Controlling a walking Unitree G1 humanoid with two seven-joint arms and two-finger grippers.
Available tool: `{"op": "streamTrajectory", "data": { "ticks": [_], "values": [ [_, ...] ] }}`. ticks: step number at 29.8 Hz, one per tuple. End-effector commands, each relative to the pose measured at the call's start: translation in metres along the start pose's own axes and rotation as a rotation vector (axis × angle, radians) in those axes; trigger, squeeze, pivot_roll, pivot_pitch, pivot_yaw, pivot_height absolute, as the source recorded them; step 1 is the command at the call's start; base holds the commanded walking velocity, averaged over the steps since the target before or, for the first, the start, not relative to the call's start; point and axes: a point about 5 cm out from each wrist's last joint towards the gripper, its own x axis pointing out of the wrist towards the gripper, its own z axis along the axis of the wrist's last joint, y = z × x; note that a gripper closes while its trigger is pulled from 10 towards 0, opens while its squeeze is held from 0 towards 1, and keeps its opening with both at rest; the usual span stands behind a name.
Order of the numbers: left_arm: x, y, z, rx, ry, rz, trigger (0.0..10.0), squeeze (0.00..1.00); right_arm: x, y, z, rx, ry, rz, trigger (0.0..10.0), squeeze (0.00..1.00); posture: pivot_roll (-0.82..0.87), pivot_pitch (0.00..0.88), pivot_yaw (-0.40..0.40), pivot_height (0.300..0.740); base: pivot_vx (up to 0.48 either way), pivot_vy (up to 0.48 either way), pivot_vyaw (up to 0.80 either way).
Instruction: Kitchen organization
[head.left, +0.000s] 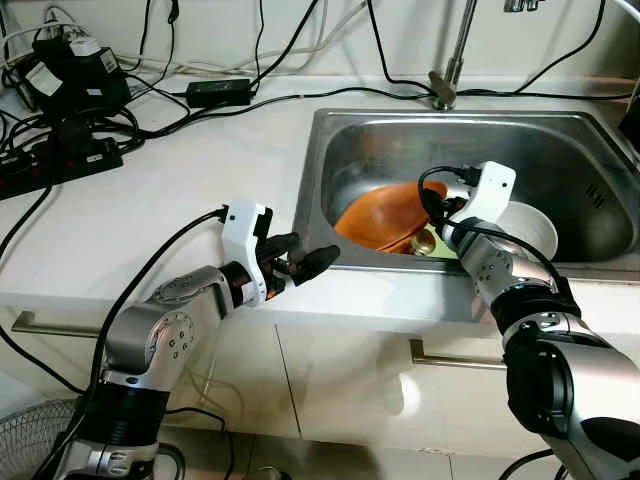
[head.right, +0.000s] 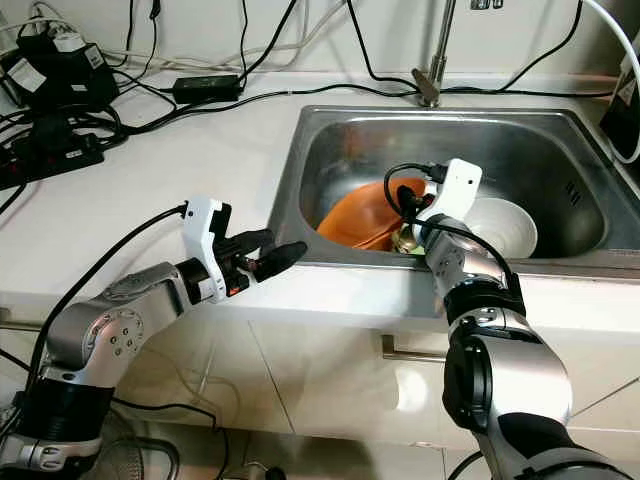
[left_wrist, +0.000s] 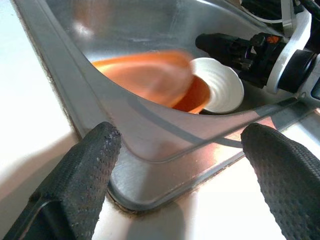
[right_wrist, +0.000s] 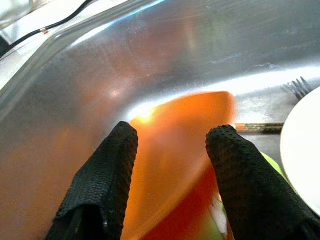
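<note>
- The orange bowl (head.left: 385, 215) lies tilted in the steel sink (head.left: 340, 140), against the near wall, its long axis running across the basin from my left to my right.
- My right gripper (right_wrist: 172, 145) reaches down over it, fingers spread apart and holding nothing; the blurred rim lies between them.
- A white bowl (head.left: 530, 228) sits just beside it, on the right.
- My left gripper (head.left: 305, 262) hovers released at the sink's near left corner, over the white counter (head.left: 150, 200).

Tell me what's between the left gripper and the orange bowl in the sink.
Just the sink's steel rim and front wall, seen in the left wrist view. The left gripper hovers open outside it; the orange bowl lies inside.
</note>
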Motion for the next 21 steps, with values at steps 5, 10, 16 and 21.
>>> {"op": "streamTrajectory", "data": {
  "ticks": [5, 10, 16, 21],
  "values": [
    [-0.002, 0.002, 0.0, 0.005, 0.003, 0.013, 10.0, 0.0, -0.002, -0.007, -0.012, 0.02, 0.03, -0.029, 10.0, 1.0, -0.02, 0.046, 0.072, 0.74, 0.0, 0.0, 0.0],
    [-0.002, 0.005, 0.004, 0.011, -0.06, 0.073, 10.0, 0.0, -0.001, -0.004, -0.008, 0.008, 0.008, -0.014, 10.0, 1.0, -0.02, 0.043, 0.072, 0.74, 0.0, 0.0, 0.0],
    [-0.001, 0.005, 0.009, 0.018, -0.152, 0.136, 10.0, 0.0, -0.001, -0.002, -0.001, -0.038, -0.031, 0.009, 10.0, 1.0, -0.02, 0.041, 0.071, 0.74, 0.0, 0.0, 0.0],
    [-0.001, 0.006, 0.014, 0.005, -0.235, 0.209, 10.0, 0.0, -0.003, 0.002, 0.005, -0.115, -0.081, 0.05, 10.0, 1.0, -0.03, 0.039, 0.069, 0.74, 0.0, 0.0, 0.0]
  ]
}}
